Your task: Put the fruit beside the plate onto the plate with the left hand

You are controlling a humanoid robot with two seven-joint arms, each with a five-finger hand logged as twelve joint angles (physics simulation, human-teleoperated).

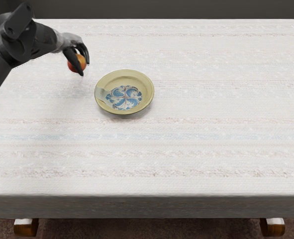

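Left hand (76,56) closed around orange fruit (78,62), fingers wrapping it from above so it cannot slip; plate (103,83) sits just right of hand, slightly nearer, fruit not yet over it

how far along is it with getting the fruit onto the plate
Done: the grasp. The left hand is shut on the orange fruit, just left of the plate. In hand: the carry, though I cannot tell whether the fruit is off the table. Left: bring it over the plate and set it down; the plate holds no fruit.
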